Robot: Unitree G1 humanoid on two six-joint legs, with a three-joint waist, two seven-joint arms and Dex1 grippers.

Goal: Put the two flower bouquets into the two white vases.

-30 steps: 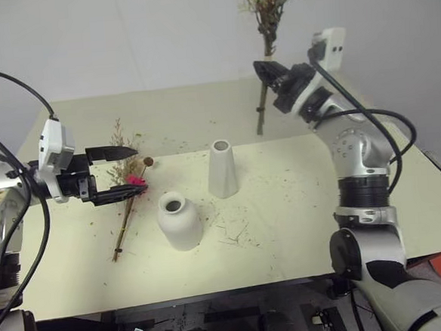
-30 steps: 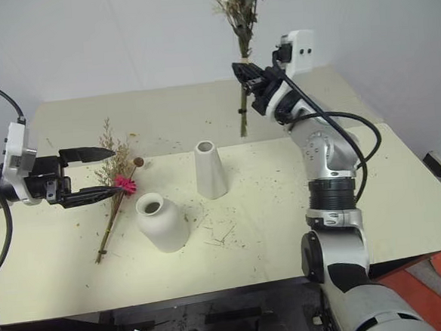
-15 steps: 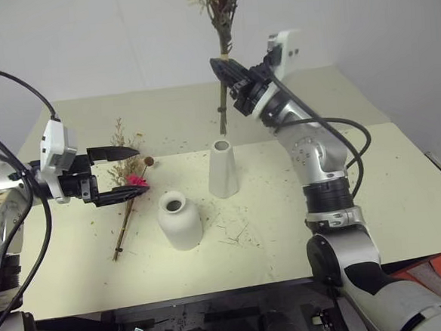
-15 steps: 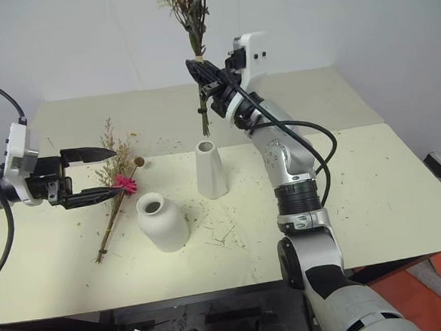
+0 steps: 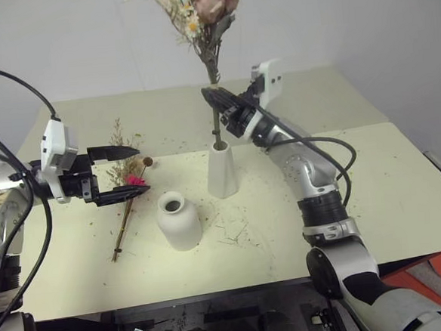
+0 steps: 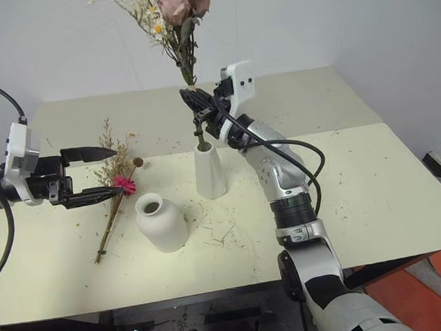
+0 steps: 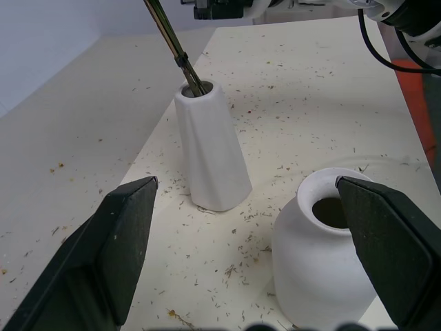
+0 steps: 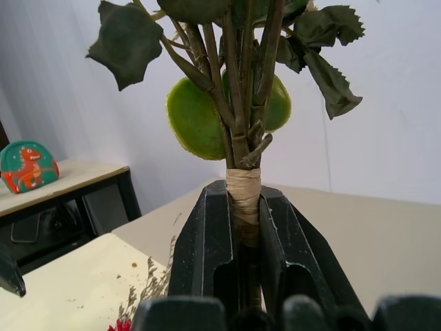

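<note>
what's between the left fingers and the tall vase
In the left wrist view, only bare table strewn with dried bits separates the open left fingers from the tall vase.

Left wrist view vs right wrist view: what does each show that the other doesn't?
Left wrist view alone: the tall vase with stems in its mouth, the empty round vase, and the left gripper open.
Right wrist view alone: the right gripper shut on the rose bouquet's taped stems, the leaves, and a teal pouch on a side table.
Shared: the rose stems and the littered table.

A bare test room or lab – plain white wall (image 5: 83, 46), cream worktable (image 5: 404, 190), a dark side desk (image 8: 76, 200)
</note>
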